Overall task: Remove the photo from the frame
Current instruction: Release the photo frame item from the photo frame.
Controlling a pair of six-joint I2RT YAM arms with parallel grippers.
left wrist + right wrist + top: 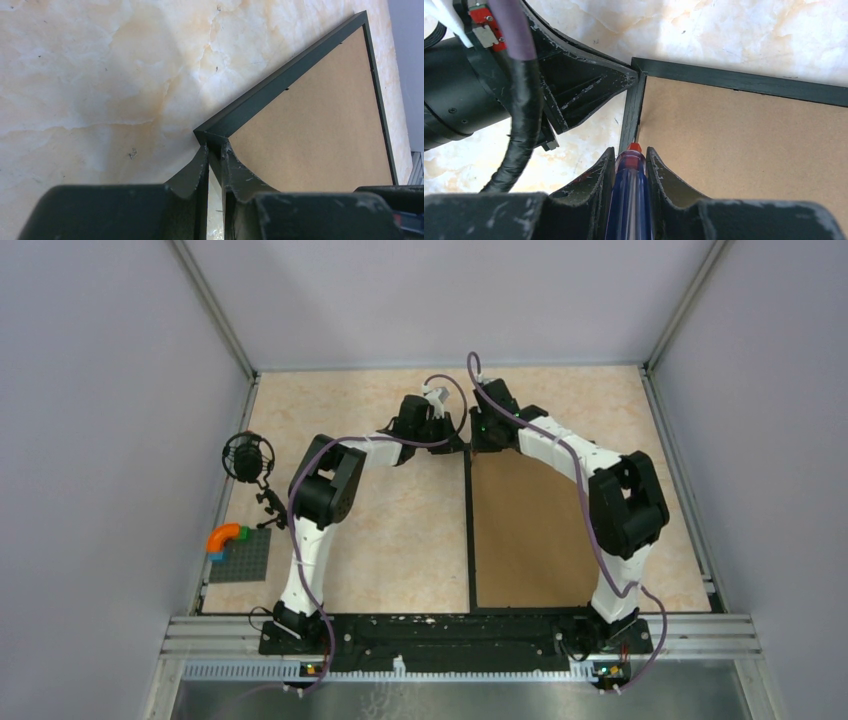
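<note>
Two grippers meeting at the far left corner of the thin black frame [530, 530], laid board-back up on the right half of the table [400, 540]. Left gripper [215, 148]: fingers nearly together, tips against that corner, grip not discernible. Right gripper [630, 151]: fingers clamped around a blue tool [629, 200], red tip at the frame's left rail.

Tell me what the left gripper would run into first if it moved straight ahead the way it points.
The frame: its black corner sits right at the fingertips of the left gripper, so any push forward meets that corner at once. From the wrist view I cannot tell whether they already touch.
</note>
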